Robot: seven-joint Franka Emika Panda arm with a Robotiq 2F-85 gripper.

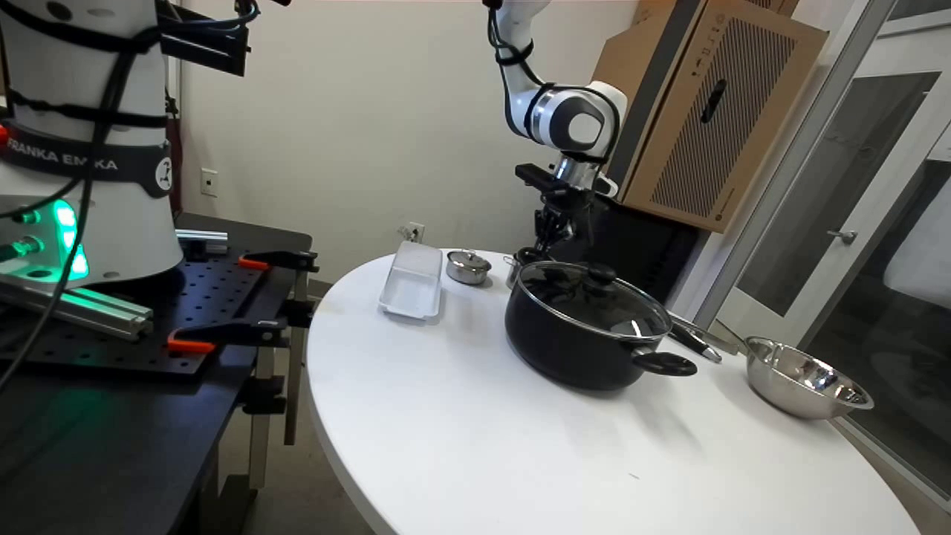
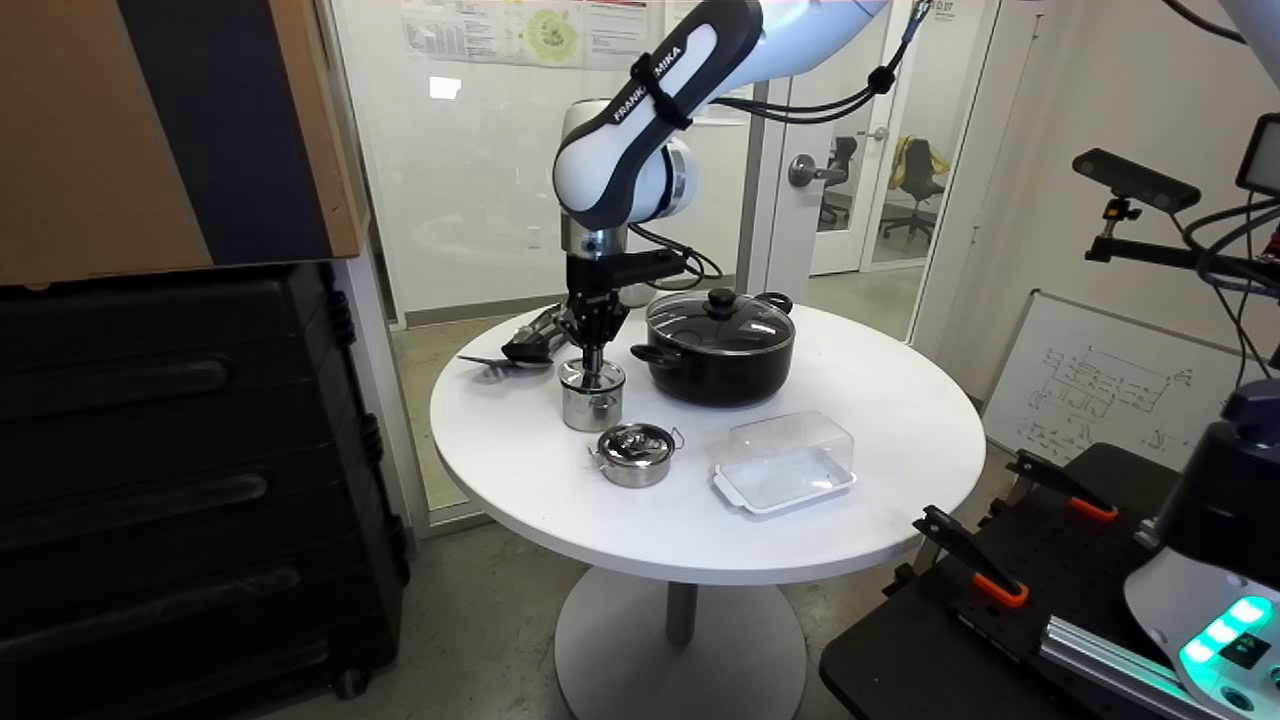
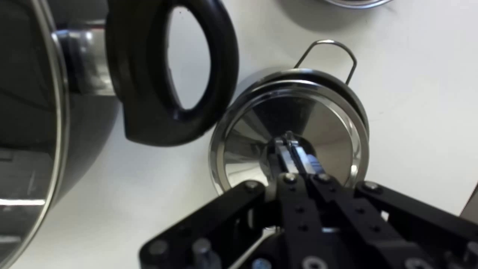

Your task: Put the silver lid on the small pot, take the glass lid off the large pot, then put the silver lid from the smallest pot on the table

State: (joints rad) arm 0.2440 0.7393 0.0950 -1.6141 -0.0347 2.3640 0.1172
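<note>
My gripper is shut on the knob of a silver lid, over the small pot. In the wrist view the lid sits slightly off the pot's rim; I cannot tell whether it is seated or just above. The large black pot bears its glass lid, with a black knob; both also show in an exterior view. The smallest pot, silver and low, has its silver lid on. In an exterior view the large pot partly hides the small pot.
The large pot's black handle is close beside the small pot and my gripper. A clear-lidded white dish stands near the smallest pot. Utensils lie behind the small pot. A metal bowl stands at the table's edge.
</note>
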